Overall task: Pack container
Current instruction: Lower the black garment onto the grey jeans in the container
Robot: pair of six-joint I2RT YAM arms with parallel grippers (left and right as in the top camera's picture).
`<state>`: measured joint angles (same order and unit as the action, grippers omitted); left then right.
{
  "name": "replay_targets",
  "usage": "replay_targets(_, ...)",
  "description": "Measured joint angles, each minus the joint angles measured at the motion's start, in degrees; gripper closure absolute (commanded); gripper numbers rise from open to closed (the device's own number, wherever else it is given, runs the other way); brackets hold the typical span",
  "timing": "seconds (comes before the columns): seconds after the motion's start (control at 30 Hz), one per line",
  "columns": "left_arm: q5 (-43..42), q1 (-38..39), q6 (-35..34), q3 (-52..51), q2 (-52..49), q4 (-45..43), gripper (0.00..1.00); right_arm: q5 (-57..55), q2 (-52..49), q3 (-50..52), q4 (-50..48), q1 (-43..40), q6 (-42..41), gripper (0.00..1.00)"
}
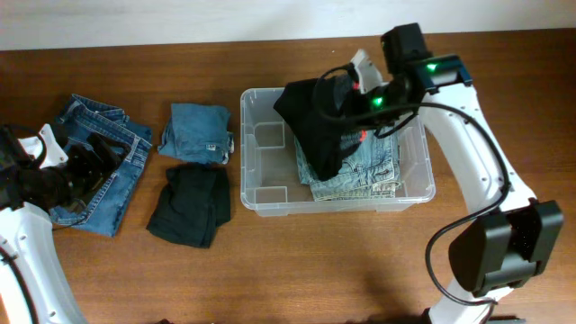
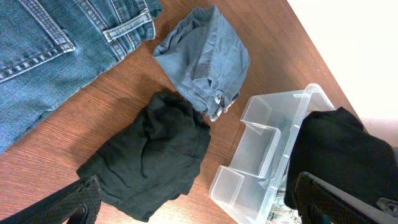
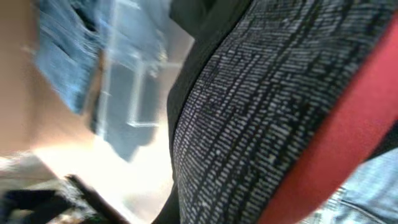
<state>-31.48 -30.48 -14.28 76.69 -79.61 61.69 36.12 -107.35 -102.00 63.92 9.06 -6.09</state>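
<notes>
A brown wood-grain bench fills nearly the whole overhead view, with a strip of pale wall along its far edge. The bench surface looks smooth and matte.

The container sits upright on the bench, right of centre, with its long side running left to right. Its left part is bare, showing two moulded clear dividers. Its right part holds a stack of folded light jeans.

At the far left, dark blue jeans lie folded on the bench. A black cloth hangs over the container, draped across the back part of the folded stack.

Between the dark jeans and the container lie two bundles, just beside each other. The black pile is nearer the front edge and the pale blue fold is behind it. Both are close to the container's left wall but apart from it.

The right gripper is over the middle of the container's back half, clenched on the top of the black cloth. Its wrist view is filled by blurred dark weave and a red band. The left gripper is over the dark jeans with its fingers spread wide and nothing between them.
</notes>
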Motion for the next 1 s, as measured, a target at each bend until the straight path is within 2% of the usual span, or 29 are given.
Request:
replay_targets(0.4,0.0,0.0,0.0,0.0,0.0,0.0,0.01,4.5,0.5,0.0,5.9,-3.0,-3.1,0.96)
replay_targets(1.0,0.0,0.0,0.0,0.0,0.0,0.0,0.01,-9.5,0.7,3.8,7.6,-3.0,-1.6,0.96)
